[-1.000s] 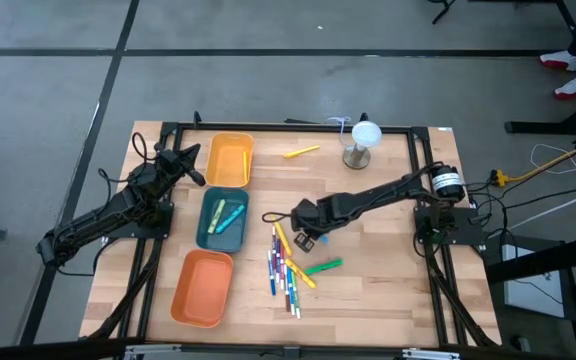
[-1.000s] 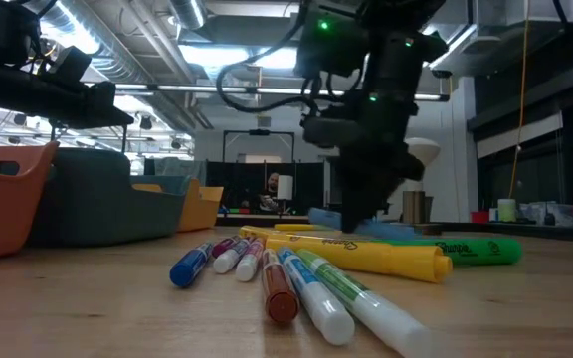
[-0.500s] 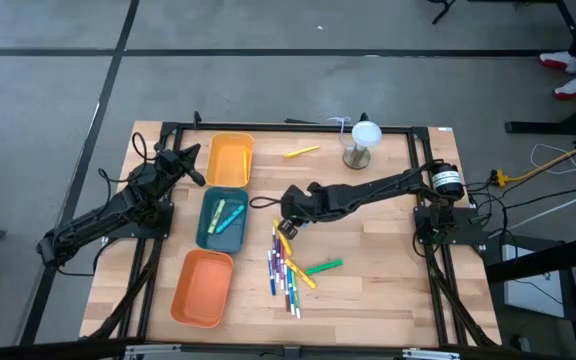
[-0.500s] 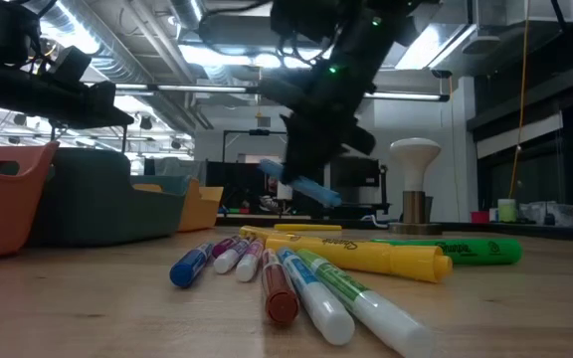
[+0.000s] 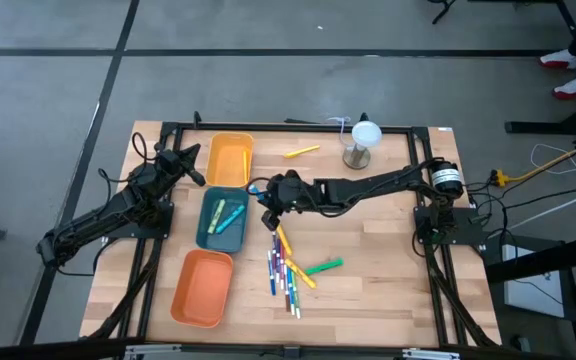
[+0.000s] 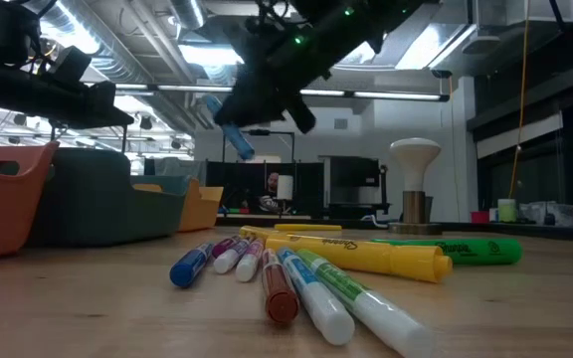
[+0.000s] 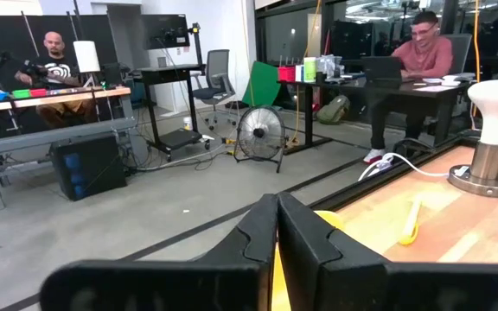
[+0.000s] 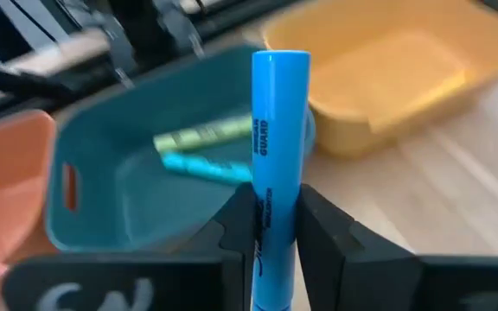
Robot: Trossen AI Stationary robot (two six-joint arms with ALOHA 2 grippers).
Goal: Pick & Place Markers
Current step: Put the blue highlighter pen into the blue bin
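A light-blue marker (image 8: 271,130) is lifted over the table beside the teal tray (image 5: 208,232), with my right gripper (image 5: 269,207) shut on it. The other markers (image 5: 286,266) lie in a loose pile on the wood near the table's middle. A green marker (image 5: 324,267) lies beside the pile and a yellow one (image 5: 301,152) lies farther back. Two markers (image 8: 199,149) lie inside the teal tray. My left gripper (image 7: 277,226) is shut and holds nothing, raised at the table's far left by the yellow tray (image 5: 230,160). My right gripper pinches the light-blue marker's barrel (image 8: 271,200) between its two fingers (image 8: 239,226). They come from the table's right, slanting downward. The marker lies across the fingers and sticks out on either side of them. It is tilted and lifted clear of the table.
An orange tray (image 5: 203,288) stands at the near left, in line with the teal and yellow trays. A white-topped stand (image 5: 363,142) stands at the far middle. Bare wood lies right of the pile. People sit at desks beyond the table.
My right gripper has risen from the marker pile and gone toward the table's left, toward the teal tray, tipping from pointing down to nearer level. The light-blue marker has come up off the table with it, and it has tilted.
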